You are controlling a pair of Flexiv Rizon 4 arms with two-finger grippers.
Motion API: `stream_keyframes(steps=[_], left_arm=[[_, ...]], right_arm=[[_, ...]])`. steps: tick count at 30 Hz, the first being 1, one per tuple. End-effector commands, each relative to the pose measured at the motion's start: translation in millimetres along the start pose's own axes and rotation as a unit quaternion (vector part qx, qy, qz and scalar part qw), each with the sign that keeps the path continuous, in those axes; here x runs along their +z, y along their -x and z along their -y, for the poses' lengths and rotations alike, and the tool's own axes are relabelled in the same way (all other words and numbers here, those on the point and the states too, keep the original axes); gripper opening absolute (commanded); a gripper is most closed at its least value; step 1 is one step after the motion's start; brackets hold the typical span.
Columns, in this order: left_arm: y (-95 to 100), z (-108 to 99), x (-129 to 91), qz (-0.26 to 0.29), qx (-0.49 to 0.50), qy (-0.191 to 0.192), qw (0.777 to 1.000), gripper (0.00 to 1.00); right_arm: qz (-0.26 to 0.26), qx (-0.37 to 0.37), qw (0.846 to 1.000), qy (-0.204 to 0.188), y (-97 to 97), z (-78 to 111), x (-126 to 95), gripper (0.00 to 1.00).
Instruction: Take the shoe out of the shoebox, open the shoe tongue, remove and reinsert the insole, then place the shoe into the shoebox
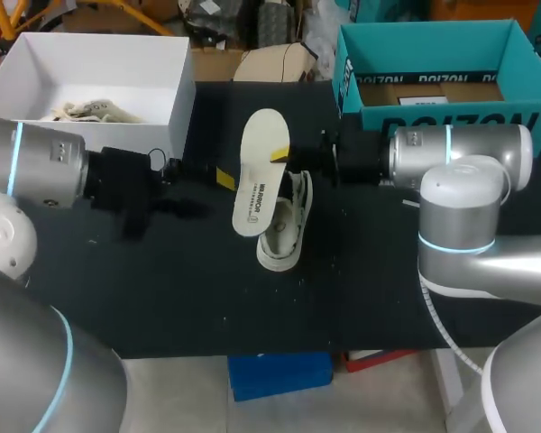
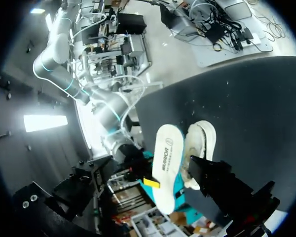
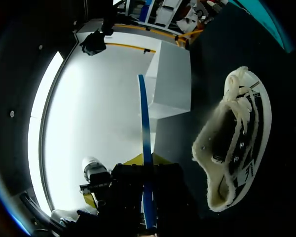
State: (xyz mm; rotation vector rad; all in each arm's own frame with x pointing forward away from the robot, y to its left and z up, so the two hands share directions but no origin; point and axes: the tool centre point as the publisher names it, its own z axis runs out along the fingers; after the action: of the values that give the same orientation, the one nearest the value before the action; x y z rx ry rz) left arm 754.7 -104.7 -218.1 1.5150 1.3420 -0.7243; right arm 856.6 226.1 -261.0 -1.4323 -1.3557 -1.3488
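Observation:
A white insole hangs in the air above the black table, pinched at one edge by my right gripper, which is shut on it. In the right wrist view the insole shows edge-on with a blue underside, clamped in that gripper. The white laced shoe stands upright on the table just below the insole, beside the right gripper. My left gripper stands wide open close to the insole's left edge; from its wrist the insole and shoe lie just ahead of its fingers.
An open white shoebox stands at the table's back left with pale laced material inside. A teal box stands at the back right, behind my right arm. The table's front edge runs well below the shoe.

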Motion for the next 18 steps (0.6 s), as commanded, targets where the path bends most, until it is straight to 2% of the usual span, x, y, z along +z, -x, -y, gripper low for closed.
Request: stream_keyframes(steps=[1, 4, 10, 18], left_arm=[[-13.0, 4, 2, 0.468, -0.060, 0.026, 0.881, 1.00], [-14.8, -1, -1, 0.514, -0.069, 0.036, 0.854, 1.00], [-16.8, -16, -10, 0.534, -0.067, 0.058, 0.841, 1.00], [-21.5, -37, -9, 0.482, -0.092, 0.078, 0.868, 1.00]], right_arm=[[0.000, 0.000, 1.000, 0.001, 0.2, 0.4, 1, 0.00], [0.000, 0.000, 1.000, 0.001, 0.2, 0.4, 1, 0.00], [0.000, 0.000, 1.000, 0.001, 0.2, 0.4, 1, 0.00], [0.000, 0.000, 1.000, 0.001, 0.2, 0.4, 1, 0.00]])
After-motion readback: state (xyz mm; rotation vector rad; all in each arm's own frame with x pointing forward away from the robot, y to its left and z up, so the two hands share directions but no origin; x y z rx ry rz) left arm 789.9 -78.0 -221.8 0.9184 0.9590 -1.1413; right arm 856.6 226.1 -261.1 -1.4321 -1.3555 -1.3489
